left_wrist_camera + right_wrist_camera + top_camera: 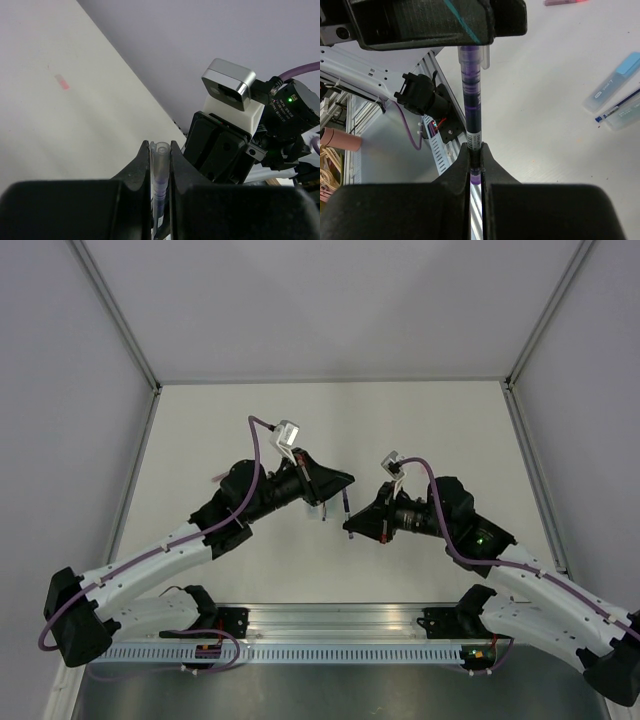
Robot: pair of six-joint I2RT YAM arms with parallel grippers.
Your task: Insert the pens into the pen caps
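Observation:
My left gripper [335,488] is shut on a clear pale pen cap [161,157], whose open round end shows between the fingertips. My right gripper [352,527] is shut on the rear end of the dark purple pen [471,107]. The pen runs straight from my right gripper [475,148] up into the left gripper [435,22], and its front part sits inside the cap [474,55]. In the top view the pen [345,504] bridges the two grippers above the table's middle. The left gripper [160,146] faces the right wrist [220,150].
Two light blue cases [614,82] [627,114] and a thin blue pen [616,106] lie on the table at the right of the right wrist view. A pink pen [565,2] lies at its top edge. A pinkish piece [62,81] lies on the table. The rail [330,625] runs along the near edge.

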